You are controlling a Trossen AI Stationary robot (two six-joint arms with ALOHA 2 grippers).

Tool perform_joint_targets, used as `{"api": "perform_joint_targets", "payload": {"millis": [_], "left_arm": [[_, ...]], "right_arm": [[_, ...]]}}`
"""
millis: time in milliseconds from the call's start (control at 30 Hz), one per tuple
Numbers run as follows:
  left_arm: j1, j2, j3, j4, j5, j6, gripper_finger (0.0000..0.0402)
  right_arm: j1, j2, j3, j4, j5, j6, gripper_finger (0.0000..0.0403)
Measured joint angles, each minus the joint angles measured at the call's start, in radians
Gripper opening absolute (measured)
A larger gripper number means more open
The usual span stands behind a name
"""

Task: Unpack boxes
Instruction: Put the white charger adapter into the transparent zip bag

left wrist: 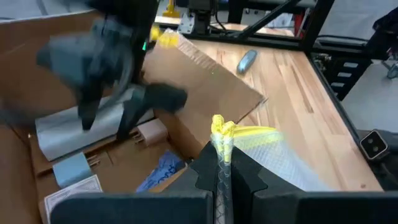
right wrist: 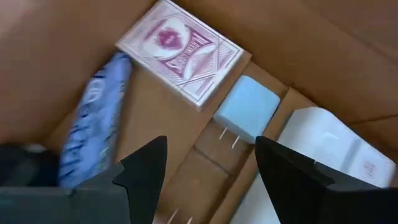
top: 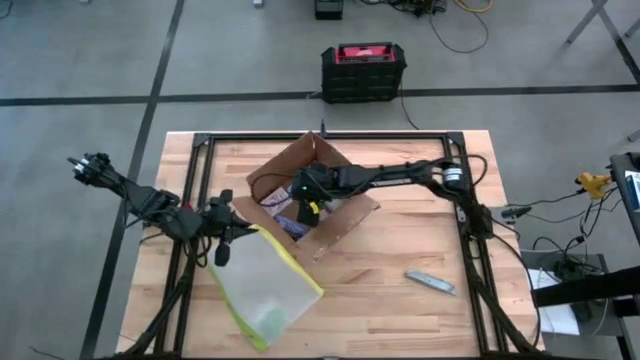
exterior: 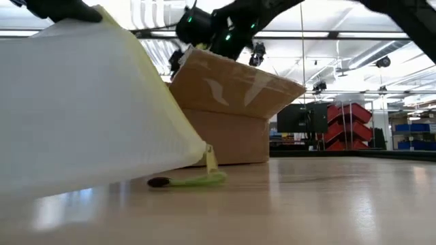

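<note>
Now the right tool (right wrist: 208,165) hangs spread inside the open carton (top: 345,215) at the centre of the worktop (top: 420,320), reaching for its contents: a card deck (right wrist: 180,53), a pale blue plug (right wrist: 247,115), a blue packet (right wrist: 93,124) and a white pack (right wrist: 323,149). The next move probably needs a descent onto one item. Left of centre, the left tool (left wrist: 221,158) pinches the pouch (top: 265,290).

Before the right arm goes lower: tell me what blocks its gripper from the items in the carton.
Nothing visible. The right gripper hangs open inside the cardboard carton, directly over the pale blue charger beside the card deck.
</note>
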State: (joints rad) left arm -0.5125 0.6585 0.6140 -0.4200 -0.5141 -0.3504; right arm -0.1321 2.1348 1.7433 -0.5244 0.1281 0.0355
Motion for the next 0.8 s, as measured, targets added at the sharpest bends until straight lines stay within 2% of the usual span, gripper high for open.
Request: {"api": "perform_joint_targets", "payload": {"millis": [167,333,567,800], "left_arm": [[0.0,0.0,0.018,0.0,0.001,0.003,0.0],[0.0,0.0,0.031,0.001,0.001,0.026,0.0],[-0.001,0.004,0.031,0.001,0.001,0.027,0.0],[-0.002,0.012,0.03,0.009,0.007,0.027,0.0]], "right_arm": [[-0.027,0.087,0.061,0.003,0.028,0.14,0.0231],[-0.064,0.141,0.106,0.023,0.03,0.254,0.0211],[-0.069,0.216,0.158,0.048,0.036,0.307,0.0184],[-0.063,0.213,0.158,0.035,0.026,0.3,0.0199]]}}
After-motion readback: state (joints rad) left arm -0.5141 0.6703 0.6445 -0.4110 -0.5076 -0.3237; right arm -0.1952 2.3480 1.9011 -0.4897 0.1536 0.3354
